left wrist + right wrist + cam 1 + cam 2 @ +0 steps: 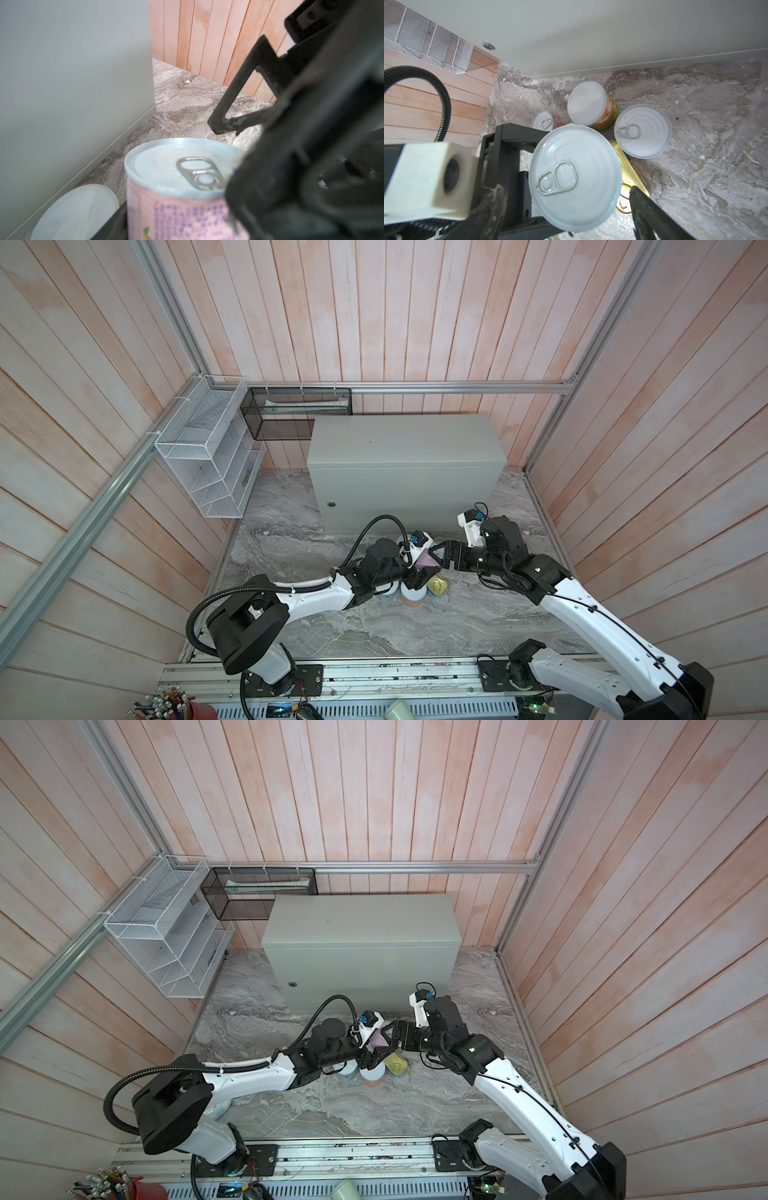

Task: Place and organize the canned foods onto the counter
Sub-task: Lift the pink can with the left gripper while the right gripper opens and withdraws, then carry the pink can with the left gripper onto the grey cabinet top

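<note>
You are clenching the pink can (176, 207) upright in the left gripper (424, 568) (lid up); the right gripper (439, 558) is gaping beside it, the counter (407, 439) rising behind.

- Grey marble-patterned surface (415, 626), veined, seen in both top views
- White wire mesh rack (208, 456) with tiered shelves, hung on the wall above the surface's far left corner
- Black mesh basket (291, 414), mounted above the surface's far edge, left of its middle; a pale rolled item (307, 408) lies inside
- Pale pink plank walls (415, 302) enclosing the surface on its left, far and right sides
- Aluminium frame bar (457, 387) crossing the wall above the surface's far edge
- Metal rail (395, 674) along the surface's near edge
- Red cup (145, 1189) with metal-tipped rods, beyond the surface's near left corner
- Pale green mug (397, 709), cut off by the frame, beyond the surface's near edge
</note>
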`<act>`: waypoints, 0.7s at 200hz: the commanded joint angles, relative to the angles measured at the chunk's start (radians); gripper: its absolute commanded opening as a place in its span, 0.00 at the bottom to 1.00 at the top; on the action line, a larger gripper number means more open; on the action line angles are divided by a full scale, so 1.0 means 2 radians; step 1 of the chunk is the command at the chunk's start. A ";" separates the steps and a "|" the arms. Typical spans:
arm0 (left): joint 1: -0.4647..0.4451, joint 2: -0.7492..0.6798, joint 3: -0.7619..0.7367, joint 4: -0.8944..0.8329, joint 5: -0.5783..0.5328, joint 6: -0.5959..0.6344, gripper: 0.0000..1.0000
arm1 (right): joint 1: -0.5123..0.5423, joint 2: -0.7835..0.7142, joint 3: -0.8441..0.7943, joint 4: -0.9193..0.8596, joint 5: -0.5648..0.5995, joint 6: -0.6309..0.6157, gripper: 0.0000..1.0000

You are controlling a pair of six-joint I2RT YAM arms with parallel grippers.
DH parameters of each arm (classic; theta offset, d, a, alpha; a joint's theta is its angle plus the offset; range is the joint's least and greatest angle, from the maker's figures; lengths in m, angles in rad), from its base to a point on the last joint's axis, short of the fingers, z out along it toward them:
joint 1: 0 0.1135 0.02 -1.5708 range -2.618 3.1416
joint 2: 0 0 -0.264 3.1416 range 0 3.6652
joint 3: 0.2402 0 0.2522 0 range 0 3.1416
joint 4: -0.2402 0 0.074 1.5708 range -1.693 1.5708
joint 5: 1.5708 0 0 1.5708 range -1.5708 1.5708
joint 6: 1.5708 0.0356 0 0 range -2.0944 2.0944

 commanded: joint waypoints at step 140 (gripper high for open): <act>0.012 -0.127 0.255 -0.211 -0.114 0.035 0.55 | -0.060 -0.123 -0.085 0.092 0.060 -0.008 0.94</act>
